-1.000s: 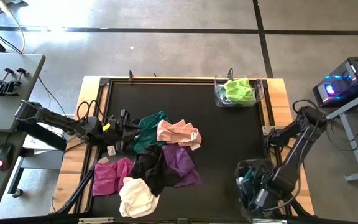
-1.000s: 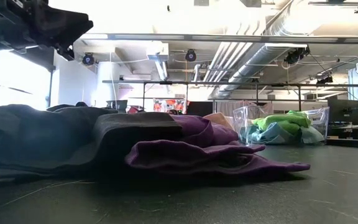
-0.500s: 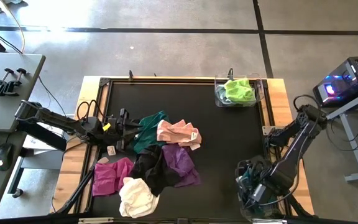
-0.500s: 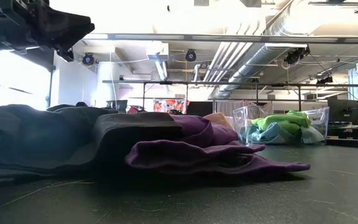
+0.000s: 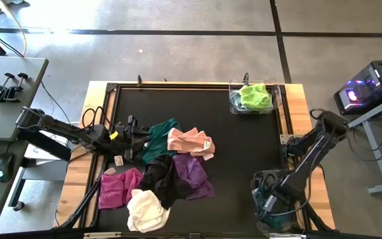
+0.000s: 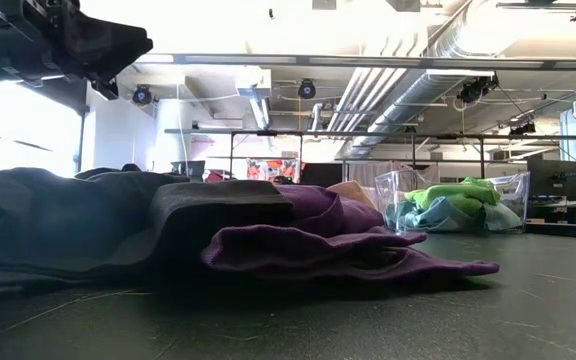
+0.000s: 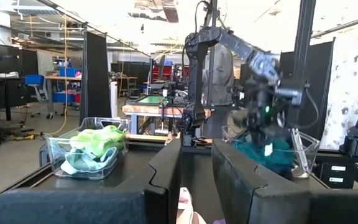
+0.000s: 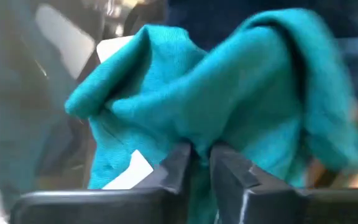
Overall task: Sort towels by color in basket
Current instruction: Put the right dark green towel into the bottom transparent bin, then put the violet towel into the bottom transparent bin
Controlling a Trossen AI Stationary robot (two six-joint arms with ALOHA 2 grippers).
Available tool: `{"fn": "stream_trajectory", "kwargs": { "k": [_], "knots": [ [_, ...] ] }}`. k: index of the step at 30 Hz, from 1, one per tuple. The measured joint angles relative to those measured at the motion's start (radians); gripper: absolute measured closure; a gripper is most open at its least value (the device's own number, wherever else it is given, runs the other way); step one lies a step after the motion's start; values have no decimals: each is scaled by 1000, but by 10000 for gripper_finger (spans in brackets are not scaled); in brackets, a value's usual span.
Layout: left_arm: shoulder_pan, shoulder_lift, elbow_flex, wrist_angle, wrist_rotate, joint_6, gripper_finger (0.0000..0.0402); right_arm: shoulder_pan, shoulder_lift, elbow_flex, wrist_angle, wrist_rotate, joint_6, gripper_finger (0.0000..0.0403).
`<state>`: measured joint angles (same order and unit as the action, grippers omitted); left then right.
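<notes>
Right fingers: the right gripper [image 8: 194,163] has its two dark fingers almost shut, pinching a fold of the teal towel [image 8: 229,99].
Teal towel: it hangs down inside the clear basket [image 5: 262,178] at the near right corner of the worktop [image 5: 244,143].
Right arm: it bends down from the right edge into that basket.
Left fingers: the left gripper [image 7: 196,163] has its fingers a little apart, with nothing between them. It is held up above the worktop by the left side of the pile.
Far basket: a second clear basket [image 5: 234,99] sits at the far right corner. It holds a lime green towel [image 5: 254,95] on top of a pale blue one.
Pile: it lies on the left half of the worktop. It has a dark green towel [image 5: 156,139], a peach-pink towel [image 5: 190,141], a purple towel [image 5: 192,174], a black towel [image 5: 158,180], a magenta towel [image 5: 118,187] and a cream towel [image 5: 146,209].
Done: I think a few towels are sorted into the two baskets.
Left to do: six towels are not yet sorted, so most of the job is still to come.
</notes>
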<state>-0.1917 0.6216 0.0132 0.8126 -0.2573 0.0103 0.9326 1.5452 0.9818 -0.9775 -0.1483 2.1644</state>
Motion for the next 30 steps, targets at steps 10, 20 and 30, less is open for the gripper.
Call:
{"fn": "stream_trajectory", "kwargs": {
  "k": [10,20,30],
  "knots": [
    [0,0,0,-3,0,1,323,-37,-15,-69,88,-1,-168,344],
    [2,0,0,-1,-19,0,323,-30,-49,230,-208,9,-179,242],
    [0,0,0,9,-17,-61,323,-118,-50,358,-133,481,-601,242]
  ]
}}
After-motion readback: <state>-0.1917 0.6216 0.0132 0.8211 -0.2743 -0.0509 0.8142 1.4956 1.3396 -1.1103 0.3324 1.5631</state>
